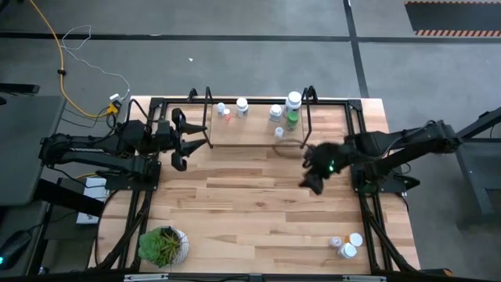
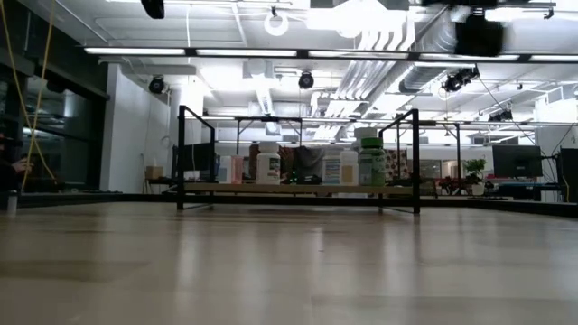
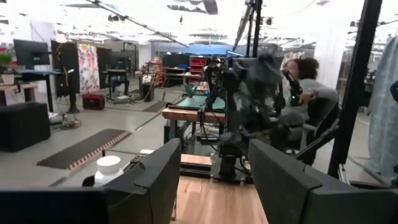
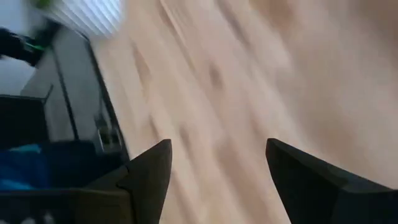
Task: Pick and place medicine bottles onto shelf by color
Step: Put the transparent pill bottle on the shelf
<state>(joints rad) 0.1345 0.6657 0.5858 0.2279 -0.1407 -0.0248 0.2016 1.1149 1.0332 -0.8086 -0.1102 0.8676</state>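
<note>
A: From above, where are the bottles sitting?
B: Several are standing on the shelf (image 1: 258, 129); more bottles (image 1: 346, 246) are lying near the table's corner.
A: And your wrist views?
B: My right gripper (image 4: 214, 171) is hanging spread and empty over the table; my left gripper (image 3: 211, 174) is waiting, spread too.

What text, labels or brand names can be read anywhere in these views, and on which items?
None can be read.
The medicine bottles on the shelf carry labels, but they are too small to read in the high and low views.
The bottles near the table's corner: also too small.
</note>
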